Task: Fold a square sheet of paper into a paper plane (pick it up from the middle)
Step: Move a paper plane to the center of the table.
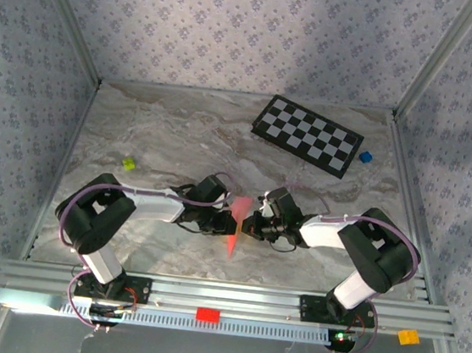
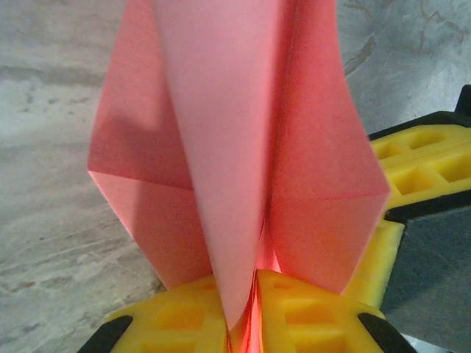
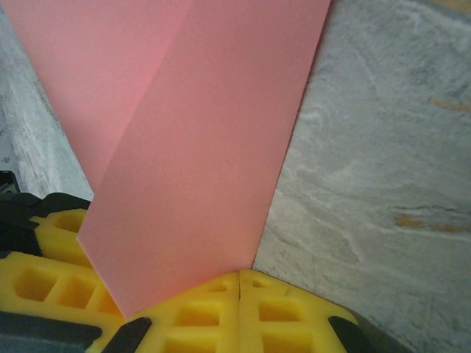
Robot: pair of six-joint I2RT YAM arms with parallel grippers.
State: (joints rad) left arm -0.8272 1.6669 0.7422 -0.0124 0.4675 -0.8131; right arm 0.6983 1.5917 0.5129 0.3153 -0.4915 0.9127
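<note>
Starting at the left, my left arm reaches in toward the middle of the worktop (image 1: 173, 131). Its jaws are all but closed on the pink sheet of paper (image 1: 236, 224), with the yellow pads (image 2: 184, 318) pinching the layers at the centre crease. The sheet stands on edge between the two arms, at the near middle of the worktop. In the left wrist view the paper (image 2: 221, 147) is already well folded: a narrow centre panel runs away from the pads, and a flap with a slanted crease spreads to either side. I judge this to be the wing-forming stage, past halfway, with the dart shape showing but the flaps not yet pressed flat.

Just right of the paper, the right jaws are fully closed, pad (image 3: 294, 316) against pad. The paper (image 3: 199, 147) lies across the left one, and I cannot tell whether an edge is nipped in the seam or merely rests there.

Next, I think, one flap needs folding down along the body and creasing. For that the left jaws should hold firm as the anchor while the right ones take a flap's outer edge. The grip must be light, since thin paper buckles or tears if the arms pull apart. The checkerboard (image 1: 306, 135) at the far right is well clear of the work
</note>
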